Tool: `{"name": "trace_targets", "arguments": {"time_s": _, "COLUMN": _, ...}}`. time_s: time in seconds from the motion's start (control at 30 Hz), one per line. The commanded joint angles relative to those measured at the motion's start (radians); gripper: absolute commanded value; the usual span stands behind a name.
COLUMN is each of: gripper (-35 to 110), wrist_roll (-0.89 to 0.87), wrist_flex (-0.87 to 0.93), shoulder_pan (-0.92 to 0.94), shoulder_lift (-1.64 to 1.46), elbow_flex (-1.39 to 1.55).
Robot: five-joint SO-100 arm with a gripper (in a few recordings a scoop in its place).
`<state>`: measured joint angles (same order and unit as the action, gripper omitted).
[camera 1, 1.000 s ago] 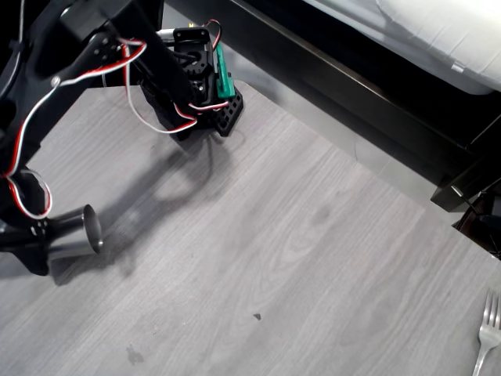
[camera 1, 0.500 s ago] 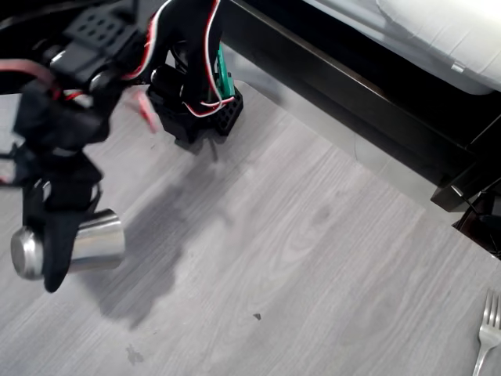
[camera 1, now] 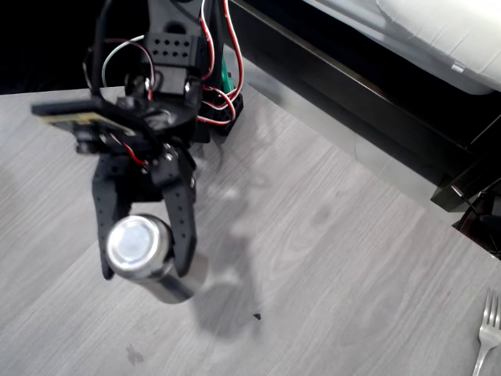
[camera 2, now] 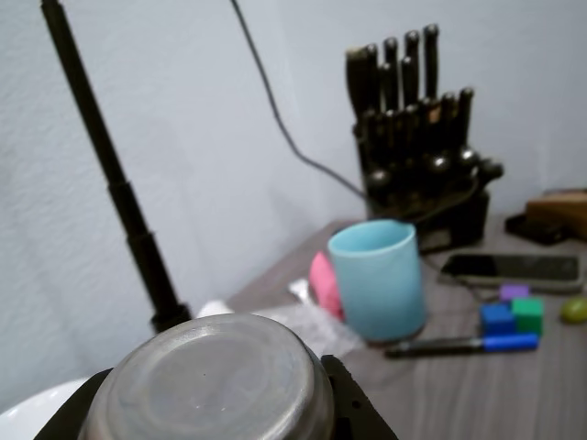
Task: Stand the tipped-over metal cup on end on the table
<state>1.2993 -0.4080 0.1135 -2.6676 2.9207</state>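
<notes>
In the overhead view, the gripper (camera 1: 145,262) is holding the metal cup (camera 1: 149,258) above the left half of the desk (camera 1: 329,258), jaws clamped on its sides, closed base facing the camera. A fork (camera 1: 487,333) is lying at the right edge. No legible writing is showing anywhere.

In the wrist view, the cup's base (camera 2: 209,380) is sitting low left, a blue mug (camera 2: 377,280) standing beyond.
</notes>
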Motion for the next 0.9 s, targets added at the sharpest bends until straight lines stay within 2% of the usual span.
{"name": "trace_targets", "arguments": {"time_s": 0.0, "gripper": 0, "wrist_roll": 0.021, "wrist_flex": -0.219, "shoulder_pan": 0.015, "shoulder_lift": 0.272, "elbow_flex": -0.087}}
{"name": "trace_targets", "arguments": {"time_s": 0.23, "gripper": 0, "wrist_roll": 0.048, "wrist_flex": -0.601, "shoulder_pan": 0.067, "shoulder_lift": 0.736, "elbow_flex": -0.189}}
{"name": "trace_targets", "arguments": {"time_s": 0.47, "gripper": 0, "wrist_roll": 0.052, "wrist_flex": -0.778, "shoulder_pan": 0.081, "shoulder_lift": 0.956, "elbow_flex": -0.216}}
{"name": "trace_targets", "arguments": {"time_s": 0.73, "gripper": 0, "wrist_roll": 0.100, "wrist_flex": -1.184, "shoulder_pan": 0.100, "shoulder_lift": 1.413, "elbow_flex": -0.318}}
{"name": "trace_targets", "arguments": {"time_s": 0.87, "gripper": 0, "wrist_roll": 0.100, "wrist_flex": -1.275, "shoulder_pan": 0.081, "shoulder_lift": 1.519, "elbow_flex": -0.324}}
